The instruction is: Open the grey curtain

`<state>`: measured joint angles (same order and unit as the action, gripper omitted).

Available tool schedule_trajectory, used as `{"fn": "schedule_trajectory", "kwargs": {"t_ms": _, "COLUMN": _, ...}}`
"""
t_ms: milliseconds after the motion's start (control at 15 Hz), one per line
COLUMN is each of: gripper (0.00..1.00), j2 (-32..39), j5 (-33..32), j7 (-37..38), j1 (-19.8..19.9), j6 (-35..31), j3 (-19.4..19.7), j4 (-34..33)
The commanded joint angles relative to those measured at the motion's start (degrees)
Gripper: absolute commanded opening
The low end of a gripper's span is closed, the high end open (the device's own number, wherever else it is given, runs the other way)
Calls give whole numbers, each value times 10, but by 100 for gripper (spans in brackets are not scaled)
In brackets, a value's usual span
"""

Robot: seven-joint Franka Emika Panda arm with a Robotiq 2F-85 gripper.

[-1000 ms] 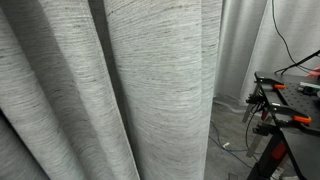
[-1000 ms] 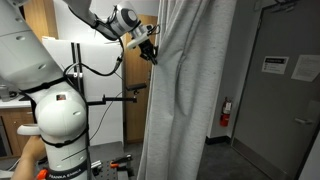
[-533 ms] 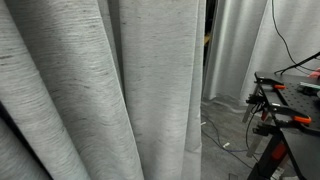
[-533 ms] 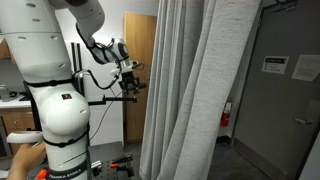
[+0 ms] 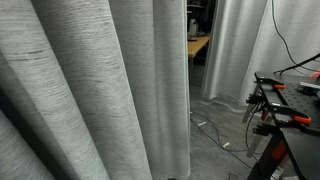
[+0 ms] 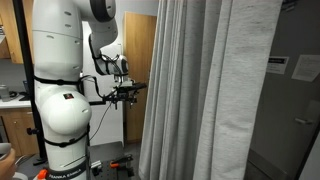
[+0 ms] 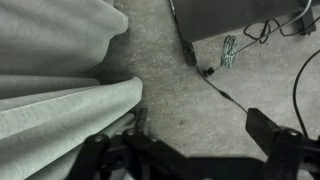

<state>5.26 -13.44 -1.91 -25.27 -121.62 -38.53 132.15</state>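
Hovers apart from the grey curtain (image 6: 190, 100), end effector (image 7: 175, 138) spread wide and empty, probably to avoid snagging folds bunched well off the table's (image 5: 285, 98) edge, a gap showing between.

The very large light-grey curtain (image 5: 90, 90) is woven cloth. It is matt and slightly coarse, with fine darker horizontal streaks in the weave, and hangs soft in broad folds just beside the black gripper (image 6: 130, 90), whose own surface looks dull. The rounded white robot shell (image 6: 62, 115) behind the gripper looks like smooth, glossy plastic. The brown door (image 6: 138, 50) beyond the gripper is smooth wood with a low sheen. Beneath the gripper the grey floor (image 7: 190, 90) is matt and finely speckled. The narrower-pleated whiter drapes (image 5: 240, 50) are smoother cloth.
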Motion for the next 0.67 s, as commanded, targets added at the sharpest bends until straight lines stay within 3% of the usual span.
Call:
{"fn": "schedule_trajectory", "kwargs": {"t_ms": 0, "gripper": 100, "j2": -25, "j5": 20, "j7": -76, "j1": -3, "j6": 69, "j3": 15, "j4": -1}}
{"fn": "schedule_trajectory", "kwargs": {"t_ms": 67, "gripper": 100, "j2": -3, "j5": 5, "j7": -38, "j1": -11, "j6": 34, "j3": 17, "j4": -2}}
{"fn": "schedule_trajectory", "kwargs": {"t_ms": 600, "gripper": 100, "j2": -9, "j5": 5, "j7": -59, "j1": -11, "j6": 52, "j3": 21, "j4": -2}}
